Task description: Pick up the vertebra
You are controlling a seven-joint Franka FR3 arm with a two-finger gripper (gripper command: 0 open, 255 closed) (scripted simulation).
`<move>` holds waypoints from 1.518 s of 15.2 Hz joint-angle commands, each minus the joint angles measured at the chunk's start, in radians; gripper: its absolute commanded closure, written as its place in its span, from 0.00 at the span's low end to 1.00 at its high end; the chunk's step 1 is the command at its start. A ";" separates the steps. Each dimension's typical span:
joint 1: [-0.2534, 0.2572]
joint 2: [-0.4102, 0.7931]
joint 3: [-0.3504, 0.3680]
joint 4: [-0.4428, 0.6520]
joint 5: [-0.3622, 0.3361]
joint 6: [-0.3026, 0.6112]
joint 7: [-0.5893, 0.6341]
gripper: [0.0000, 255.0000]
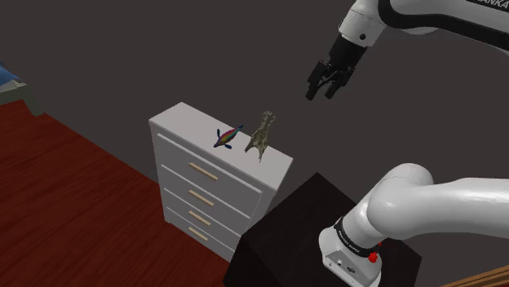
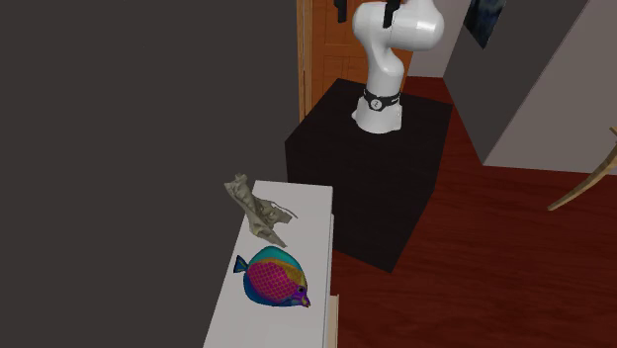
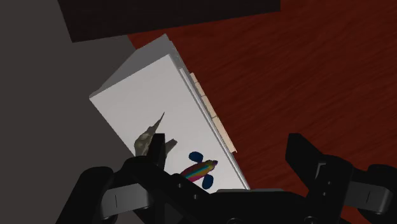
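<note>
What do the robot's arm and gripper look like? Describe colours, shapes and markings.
The arm is glossy white, with rounded links and dark joint bands. Dark lettering marks its upper link; a small red dot sits near the base. The gripper is all black, with two blocky fingers.
</note>
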 commanded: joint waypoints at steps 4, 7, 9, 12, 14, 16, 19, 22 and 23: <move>-0.009 -0.003 -0.001 -0.103 -0.021 0.133 -0.013 0.00; -0.019 0.013 -0.004 -0.194 -0.042 0.272 -0.023 0.00; -0.027 0.036 -0.007 -0.247 -0.056 0.370 -0.030 0.00; -0.040 0.088 -0.013 -0.314 -0.079 0.523 -0.038 0.00; -0.049 0.137 -0.017 -0.349 -0.094 0.630 -0.042 0.00; -0.060 0.197 -0.022 -0.376 -0.110 0.740 -0.045 0.00; -0.077 0.308 -0.029 -0.401 -0.137 0.908 -0.045 0.00; -0.099 0.438 -0.032 -0.404 -0.168 1.077 -0.039 0.00; -0.109 0.485 -0.031 -0.400 -0.180 1.132 -0.035 0.00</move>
